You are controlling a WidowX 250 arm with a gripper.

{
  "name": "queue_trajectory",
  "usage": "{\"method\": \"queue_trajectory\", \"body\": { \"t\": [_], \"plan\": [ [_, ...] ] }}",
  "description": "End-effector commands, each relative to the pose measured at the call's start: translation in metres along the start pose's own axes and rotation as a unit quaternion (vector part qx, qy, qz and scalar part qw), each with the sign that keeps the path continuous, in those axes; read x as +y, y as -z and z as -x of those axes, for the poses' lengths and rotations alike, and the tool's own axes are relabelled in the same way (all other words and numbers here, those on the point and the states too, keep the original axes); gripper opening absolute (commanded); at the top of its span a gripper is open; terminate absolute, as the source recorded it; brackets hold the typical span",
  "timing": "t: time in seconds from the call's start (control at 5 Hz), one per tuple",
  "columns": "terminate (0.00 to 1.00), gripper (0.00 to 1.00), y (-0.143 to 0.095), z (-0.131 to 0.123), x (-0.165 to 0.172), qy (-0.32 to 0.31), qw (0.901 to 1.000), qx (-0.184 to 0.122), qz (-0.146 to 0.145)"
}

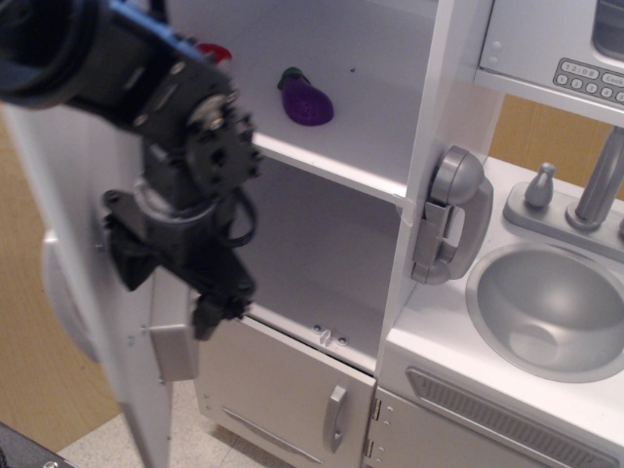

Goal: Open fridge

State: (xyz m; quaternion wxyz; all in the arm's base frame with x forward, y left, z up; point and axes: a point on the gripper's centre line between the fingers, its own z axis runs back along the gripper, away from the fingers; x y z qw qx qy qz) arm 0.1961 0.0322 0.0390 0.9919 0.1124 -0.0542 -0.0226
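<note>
Fridge [331, 244] fills the left and centre of the frame, standing directly against the left side of the sink counter. Its large door [88, 322] is swung wide to the left, so the inner face points toward the camera and the white interior is fully exposed. Interior: white shelf [331, 166] crosses the cavity at mid height, with an empty lower compartment beneath it. Robot arm [146, 88] enters from the upper left, black, sitting in front of the open door's inner face. Sink counter [468, 361] to the right carries a round grey basin [551, 307] and a grey vent strip along its front. Lower door [292, 390] below the fridge cavity is closed, short handle [334, 417] upright. Grey toy phone [450, 210] hangs on the fridge's right side wall, just beside the basin. Claw [210, 312] points down and to the right, near the door's lower inner edge; fingers dark and partly blurred, cannot tell whether they are apart or together, nothing visibly held. Faucet [597, 185] and a small grey knob [539, 185] stand behind the basin. Purple object [304, 97] lies on the shelf; a small red item [214, 51] sits left of it, partly hidden by the arm.
</note>
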Motion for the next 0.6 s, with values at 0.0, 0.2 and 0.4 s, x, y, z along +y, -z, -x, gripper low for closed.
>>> {"method": "queue_trajectory", "body": {
  "t": [0.0, 0.2, 0.4],
  "plan": [
    [0.00, 1.00, 0.007, -0.007, 0.065, -0.067, 0.9977, 0.006, -0.012],
    [0.00, 1.00, 0.013, -0.010, 0.097, -0.097, 0.9947, -0.021, -0.029],
    [1.00, 1.00, 0.014, -0.012, 0.114, -0.096, 0.9953, -0.010, -0.013]
  ]
}}
